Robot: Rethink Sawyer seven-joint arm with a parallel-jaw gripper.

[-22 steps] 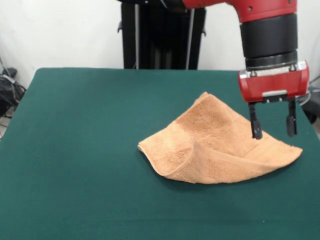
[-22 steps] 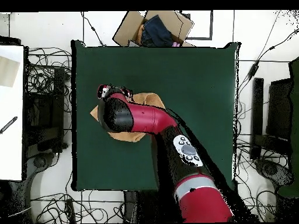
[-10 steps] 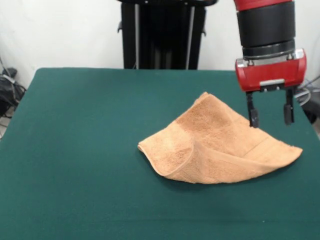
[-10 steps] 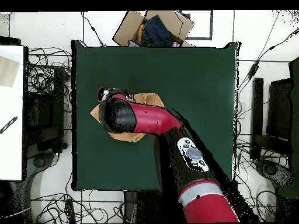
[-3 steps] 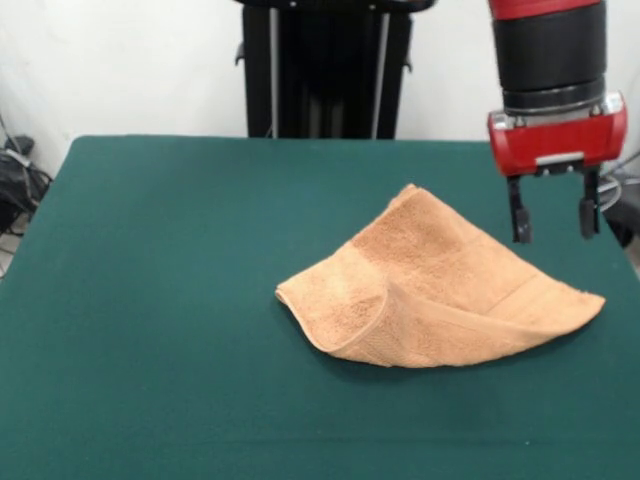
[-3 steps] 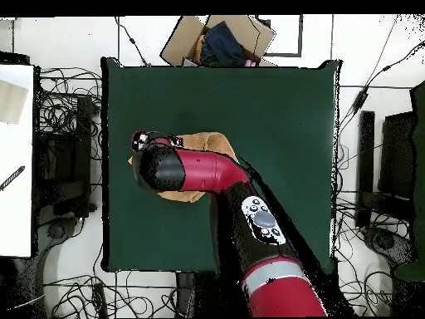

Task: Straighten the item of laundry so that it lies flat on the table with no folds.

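The item of laundry is a peach-orange towel, folded over itself into a rough triangle on the dark green table. Its near edge curls under at the left, and a pointed corner reaches right. My gripper hangs open above the towel's right part, clear of the cloth, with nothing between its fingers. In the overhead view the red arm covers most of the towel, and the gripper shows only as a small part at the arm's left end.
An open cardboard box with dark contents sits past the table's top edge in the overhead view. Cables and equipment surround the table. A white surface lies at the left.
The gripper has kept its height and shifted farther back in the front view, staying open. The towel has not moved.
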